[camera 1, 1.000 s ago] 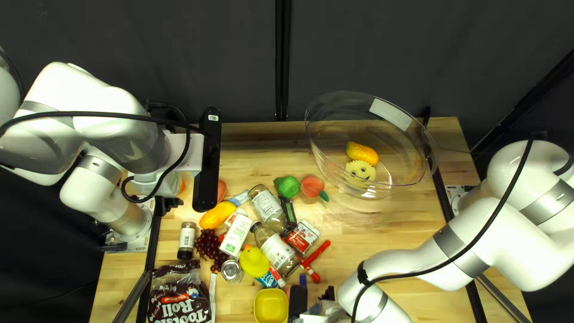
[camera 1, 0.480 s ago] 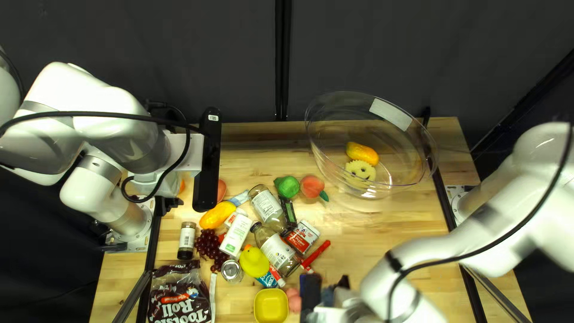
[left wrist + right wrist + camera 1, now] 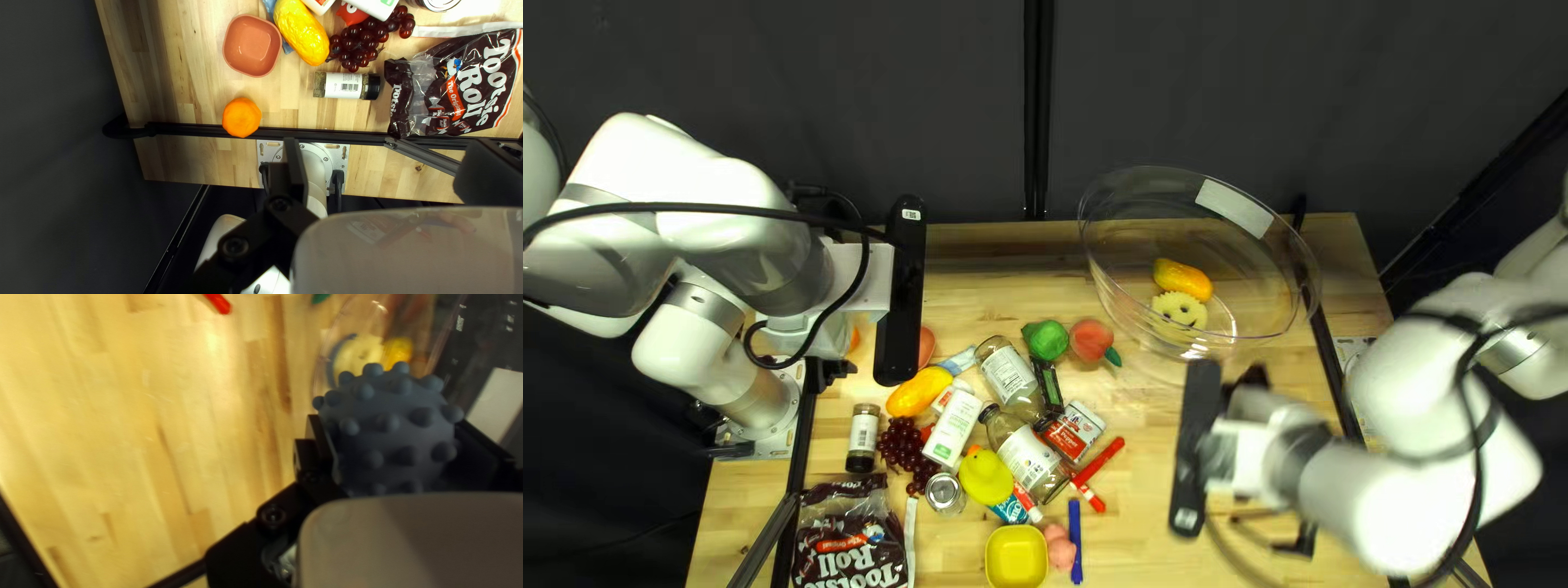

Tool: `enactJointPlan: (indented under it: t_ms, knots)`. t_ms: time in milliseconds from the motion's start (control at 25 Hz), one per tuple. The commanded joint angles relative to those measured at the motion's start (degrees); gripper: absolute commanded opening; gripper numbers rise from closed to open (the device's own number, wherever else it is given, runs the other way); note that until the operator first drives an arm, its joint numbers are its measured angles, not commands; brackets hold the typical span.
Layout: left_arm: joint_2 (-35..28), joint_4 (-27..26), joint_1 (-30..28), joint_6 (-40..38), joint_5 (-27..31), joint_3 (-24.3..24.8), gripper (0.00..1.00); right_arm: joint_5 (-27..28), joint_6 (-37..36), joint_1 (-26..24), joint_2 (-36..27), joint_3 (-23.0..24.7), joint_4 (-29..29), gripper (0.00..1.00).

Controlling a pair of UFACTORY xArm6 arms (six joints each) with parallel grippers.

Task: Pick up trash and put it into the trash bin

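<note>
The right pincer (image 3: 388, 423), clamped on the ball (image 3: 395, 441), has swung nearer the bowl (image 3: 1127, 305) ahead, so a drop seems next.

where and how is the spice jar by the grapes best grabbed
Take the spice jar by its labelled middle, from straight above, fingers across its width. It lies on its side, a rounded body longer than wide, so that should be the easiest span. The grapes sit close to one long side, so lower the fingers carefully there.
</note>
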Motion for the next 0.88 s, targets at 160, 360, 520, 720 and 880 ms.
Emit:
enactJointPlan:
  t_ms: [160,360,520,720,880]
  knots:
    - [0.0,0.0,0.0,0.0,0.0,0.0,1.00,-4.0,-1.5,-8.1,-9.2,10.2,-0.7,0.09]
    - [0.0,0.0,0.0,0.0,0.0,0.0,1.00,-5.7,-1.1,-10.6,-10.5,11.5,-0.4,1.00]
    - [0.0,0.0,0.0,0.0,0.0,0.0,1.00,-4.8,-0.5,-7.8,-5.6,6.4,-1.0,1.00]
    - [0.0,0.0,0.0,0.0,0.0,0.0,1.00,-6.6,-3.2,-4.9,-0.1,1.6,-1.8,1.00]
    - [0.0,0.0,0.0,0.0,0.0,0.0,1.00,-12.2,-8.7,-4.8,4.7,-0.4,-1.7,1.00]
